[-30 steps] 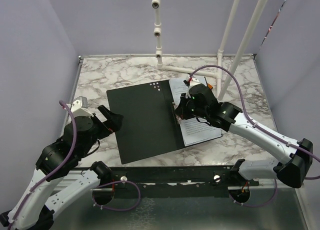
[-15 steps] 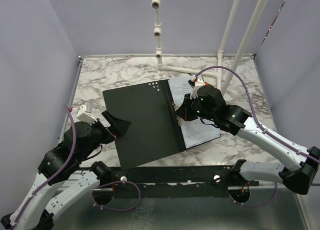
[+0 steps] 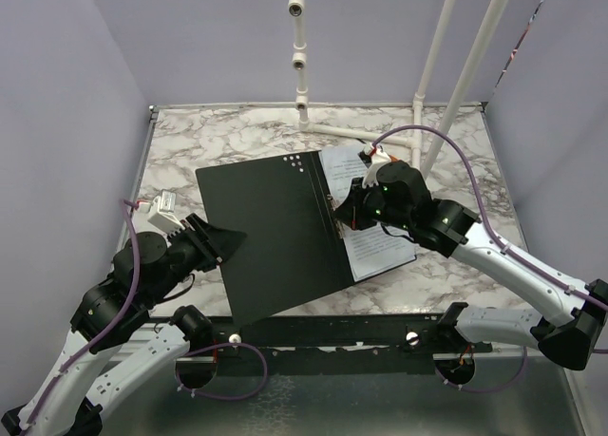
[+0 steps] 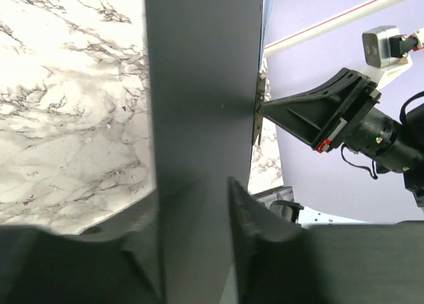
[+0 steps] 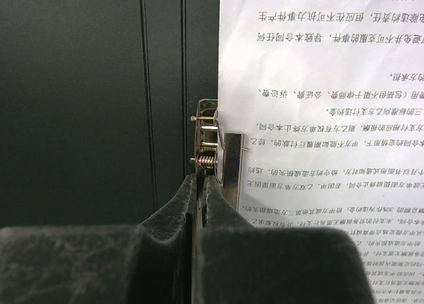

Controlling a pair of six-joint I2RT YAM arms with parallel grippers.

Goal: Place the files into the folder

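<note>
The folder [image 3: 275,236] is held open above the marble table, black inside up, its left cover tilted up. My left gripper [image 3: 226,236] straddles that cover's left edge; in the left wrist view the cover [image 4: 199,85] runs between the fingers [image 4: 193,188], which stand apart. The files [image 3: 380,251], white sheets with dense print, lie on the folder's right half. My right gripper [image 3: 340,213] is at the spine. In the right wrist view it [image 5: 200,175] is shut on the metal clip's [image 5: 212,145] lever, beside the files [image 5: 318,85].
A white pipe frame [image 3: 418,104] stands at the back of the marble table [image 3: 190,142], with a jointed pipe [image 3: 299,56] hanging in the middle. Purple walls close in both sides. A metal rail [image 3: 332,331] runs along the near edge.
My left gripper has slid onto the left cover's edge and its jaws have narrowed around it. The cover's left side has risen. The right gripper stays shut at the spine clip.
</note>
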